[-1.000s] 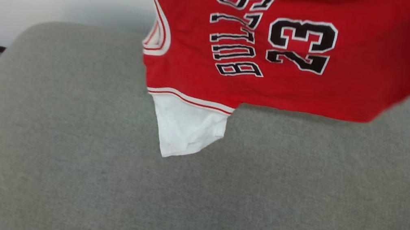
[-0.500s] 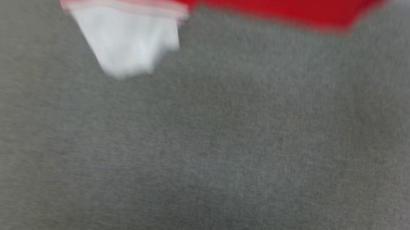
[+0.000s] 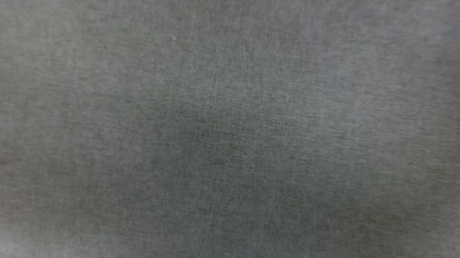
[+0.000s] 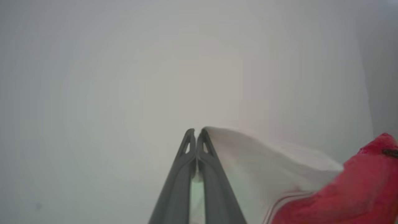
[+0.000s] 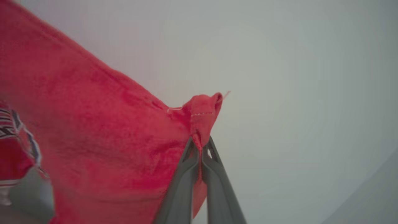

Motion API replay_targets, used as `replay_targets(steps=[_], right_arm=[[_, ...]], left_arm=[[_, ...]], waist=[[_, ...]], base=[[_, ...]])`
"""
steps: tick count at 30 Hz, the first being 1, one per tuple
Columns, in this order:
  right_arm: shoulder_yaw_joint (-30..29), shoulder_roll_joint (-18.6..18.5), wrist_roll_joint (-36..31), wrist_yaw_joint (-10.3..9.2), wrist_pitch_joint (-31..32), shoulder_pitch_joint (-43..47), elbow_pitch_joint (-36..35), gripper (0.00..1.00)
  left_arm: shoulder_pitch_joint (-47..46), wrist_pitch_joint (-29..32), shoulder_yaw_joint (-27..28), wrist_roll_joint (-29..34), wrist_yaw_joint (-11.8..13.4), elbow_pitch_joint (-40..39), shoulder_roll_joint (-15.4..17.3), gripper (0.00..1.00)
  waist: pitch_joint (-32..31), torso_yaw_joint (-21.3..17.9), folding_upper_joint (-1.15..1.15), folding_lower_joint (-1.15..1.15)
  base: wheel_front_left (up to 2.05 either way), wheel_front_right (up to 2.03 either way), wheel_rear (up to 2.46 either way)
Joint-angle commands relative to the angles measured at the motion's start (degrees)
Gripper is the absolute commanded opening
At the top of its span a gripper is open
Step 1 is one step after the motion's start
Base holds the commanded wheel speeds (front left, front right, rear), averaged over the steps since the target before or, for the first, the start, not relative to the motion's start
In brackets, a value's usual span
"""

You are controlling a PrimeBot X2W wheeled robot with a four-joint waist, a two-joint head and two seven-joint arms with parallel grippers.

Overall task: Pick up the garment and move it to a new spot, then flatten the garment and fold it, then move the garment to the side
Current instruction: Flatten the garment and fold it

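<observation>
Left end effector (image 4: 196, 132) pinches the garment's (image 4: 367, 180) white sleeve; right end effector (image 5: 200, 141), a bunched (stitched) corner.

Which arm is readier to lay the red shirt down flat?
Probably right: the right jaws are shut deep on a bunched red corner of the shirt, while the left jaws pinch just the white sleeve edge. Both must lower together.

The head camera has tipped down. The garment (image 5: 108, 140) slid up its picture and off the top edge, and plain grey counter (image 3: 230, 129) came in instead.
</observation>
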Motion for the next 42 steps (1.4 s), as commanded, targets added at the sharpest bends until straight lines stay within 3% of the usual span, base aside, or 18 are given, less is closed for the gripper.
replay_targets(steps=[1, 8, 11, 15, 20, 24, 29, 34, 39, 42], right_arm=[[0.1, -0.1, -0.7, -0.06, -0.2, 0.0, -0.1, 0.0], [2.3, -1.9, 2.6, -0.06, -0.2, 3.3, 3.6, 0.0], [4.8, -3.1, 5.9, -0.06, -0.2, 5.5, 5.5, 0.0], [10.7, -4.1, 13.1, -0.06, 0.5, 9.4, 6.8, 0.0], [21.2, -8.5, 26.9, -0.06, 5.1, 17.8, 1.1, 0.0], [28.5, -15.5, 38.1, -0.05, 10.4, 26.7, -8.9, 0.0], [35.5, -27.2, 48.7, -0.06, 16.8, 38.2, -23.1, 0.0], [40.3, -37.3, 57.1, -0.07, 21.0, 49.6, -35.4, 0.0], [41.3, -43.5, 62.7, -0.06, 22.1, 60.7, -42.1, 0.0], [41.2, -46.5, 64.9, -0.06, 21.5, 67.2, -44.9, 0.0]], left_arm=[[1.1, -0.1, 1.3, 0.1, -0.1, -0.6, -0.3, 0.0], [15.3, -0.1, 5.4, 2.7, -0.4, -5.3, 0.0, 0.0], [20.3, -0.1, 1.1, 0.6, -0.4, -7.5, 1.4, 0.0], [26.4, 3.8, -5.5, -7.4, -0.3, -10.9, 5.3, 0.0], [33.8, 11.6, -10.4, -16.1, -0.3, -17.3, 11.0, 0.0], [41.4, 17.3, -12.0, -23.4, -0.1, -21.9, 15.2, 0.0], [51.9, 21.3, -14.0, -29.8, 4.1, -31.1, 20.8, 0.0], [63.7, 19.2, -16.2, -35.2, 10.9, -42.7, 26.2, 0.0], [74.8, 15.3, -18.7, -39.9, 18.2, -52.8, 30.2, 0.0], [80.4, 12.8, -19.9, -43.1, 21.4, -56.6, 31.7, 0.0]], waist=[[5.4, 1.3, 0.0, 0.0], [2.2, 4.4, 0.0, 0.0], [-1.2, 5.7, 0.0, 0.0], [-6.4, 7.2, 0.0, 0.0], [-13.0, 8.2, 0.0, 0.0], [-18.0, 8.8, 0.0, 0.0], [-23.2, 8.9, 0.0, 0.0], [-27.0, 8.5, 0.0, 0.0], [-29.4, 8.9, 0.0, 0.0], [-30.3, 9.5, 0.0, 0.0]], base=[[0.0, 0.0, 0.0], [0.0, 0.0, 0.0], [0.0, 0.0, 0.0], [0.0, 0.0, 0.0], [0.0, 0.0, 0.0], [0.0, 0.0, 0.0], [0.0, 0.0, 0.0], [0.0, 0.0, 0.0], [0.0, 0.0, 0.0], [0.0, 0.0, 0.0]])
